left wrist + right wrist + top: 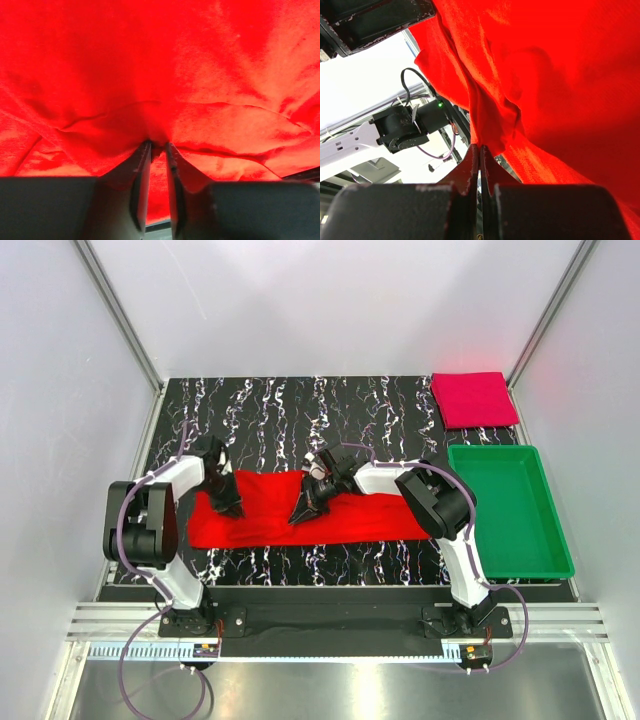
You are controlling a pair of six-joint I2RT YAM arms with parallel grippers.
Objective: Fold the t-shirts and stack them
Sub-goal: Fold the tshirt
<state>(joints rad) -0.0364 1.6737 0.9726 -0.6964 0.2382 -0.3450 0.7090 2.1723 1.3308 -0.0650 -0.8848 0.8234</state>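
Note:
The bright red t-shirt [350,520] lies as a long folded strip across the near half of the marbled table. My left gripper [228,508] is down on its left part. In the left wrist view red cloth [165,75] fills the frame, and the left gripper [158,145] stands with its jaws narrowly apart, pinching a small tuft of cloth at the tips. My right gripper [300,512] is at the strip's middle. It is shut [480,146] on a raised edge of the red t-shirt [540,75]. The darker crimson t-shirt [474,398] lies folded at the back right.
A green plastic tray [505,510] stands at the right side of the table, just in front of the crimson shirt. White walls close in the table on three sides. The left arm's base and cables [405,130] show in the right wrist view.

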